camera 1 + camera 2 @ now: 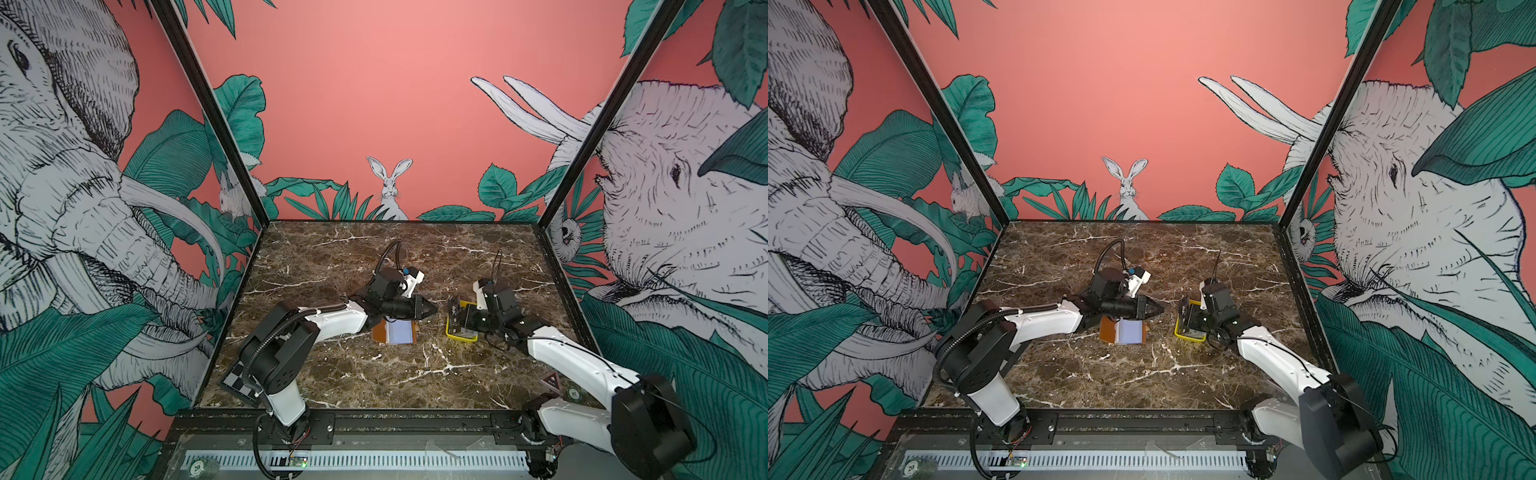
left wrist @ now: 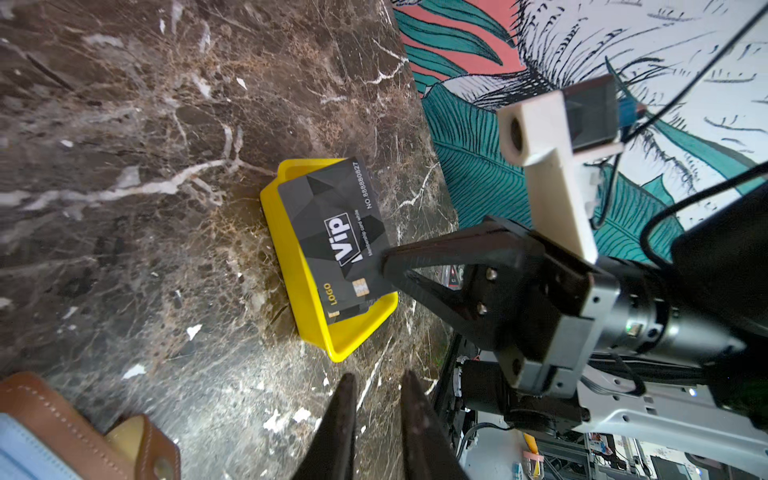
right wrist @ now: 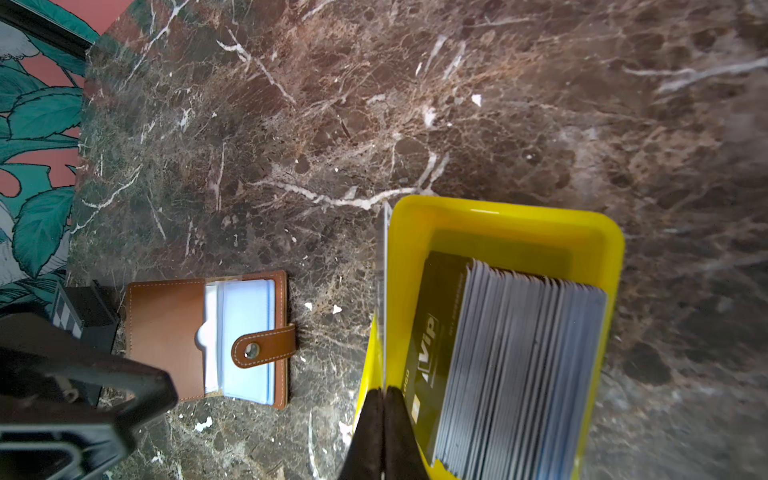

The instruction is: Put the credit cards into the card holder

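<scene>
Much of the card holder (image 1: 397, 334) hides under my left arm in a top view, and the left wrist view cuts it down to a tan corner with the snap tab. Only the right wrist view shows it whole. There it lies open and flat on the marble table (image 3: 374, 104), pale sleeves up, tab folded across them.

The credit cards (image 3: 519, 353) stand on edge, packed in the yellow tray (image 3: 498, 205). In both top views my right wrist covers most of them.

My right pincer (image 2: 385, 268) is clamped tight on the lifted card (image 2: 332, 232), pinching a long edge near the chip. That card tilts over the tray, Vip face toward my left wrist camera. From my right wrist it is only a thin line, edge-on. I cannot tell whether its lower corner touches the stack.

My left pincer (image 2: 378, 382) stands parted by a narrow slit, with nothing between the fingers. It hangs over the tray-side edge of the holder, pointing at the tray.

A strip of bare marble separates holder and tray, and my two pincers are near each other above it. Beyond them the marble runs open to the back wall. The tray sits nearer the right wall than the holder does.
</scene>
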### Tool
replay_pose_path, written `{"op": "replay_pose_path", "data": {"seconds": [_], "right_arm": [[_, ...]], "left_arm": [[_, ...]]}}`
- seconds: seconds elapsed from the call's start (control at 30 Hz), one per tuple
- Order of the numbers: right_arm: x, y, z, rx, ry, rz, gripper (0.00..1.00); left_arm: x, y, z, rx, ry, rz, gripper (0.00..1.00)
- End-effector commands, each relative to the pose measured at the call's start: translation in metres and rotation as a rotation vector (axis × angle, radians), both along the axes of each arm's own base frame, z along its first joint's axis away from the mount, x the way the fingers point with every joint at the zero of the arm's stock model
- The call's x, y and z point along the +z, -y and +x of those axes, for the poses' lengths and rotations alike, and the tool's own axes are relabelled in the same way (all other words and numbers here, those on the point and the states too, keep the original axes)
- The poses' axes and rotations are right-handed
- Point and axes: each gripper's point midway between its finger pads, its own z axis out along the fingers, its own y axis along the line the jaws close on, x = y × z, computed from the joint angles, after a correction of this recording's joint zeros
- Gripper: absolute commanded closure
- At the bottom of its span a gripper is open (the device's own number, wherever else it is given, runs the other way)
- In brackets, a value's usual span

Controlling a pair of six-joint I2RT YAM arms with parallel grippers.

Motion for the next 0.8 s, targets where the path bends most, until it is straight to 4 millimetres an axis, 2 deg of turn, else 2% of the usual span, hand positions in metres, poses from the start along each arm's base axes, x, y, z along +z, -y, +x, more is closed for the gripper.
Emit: {"op": "replay_pose_path", "data": {"seconds": [0.0,0.2,0.4,0.6,0.77], "right_arm": [[0.02,-0.021,0.019,0.072,0.092,0.063,1.0],[0.024,-0.019,0.021,0.054,0.125,0.068,1.0],[0.023,-0.018,0.021,0.051,0.126,0.066,1.0],[0.038,-0.019,0.019,0.038,0.151,0.113,1.0],[0.058,-0.021,0.012,0.04,0.178,0.179,1.0]], "left_arm": [[0.025,0.005,0.008,-0.029,0.053,-0.11,0.78],[0.026,0.005,0.018,-0.028,0.063,-0.114,0.78],[0.026,0.01,0.019,-0.034,0.033,-0.16,0.78],[0.028,0.004,0.012,-0.024,0.016,-0.167,0.78],[0.034,-0.001,0.003,-0.023,-0.017,-0.199,0.76]]}}
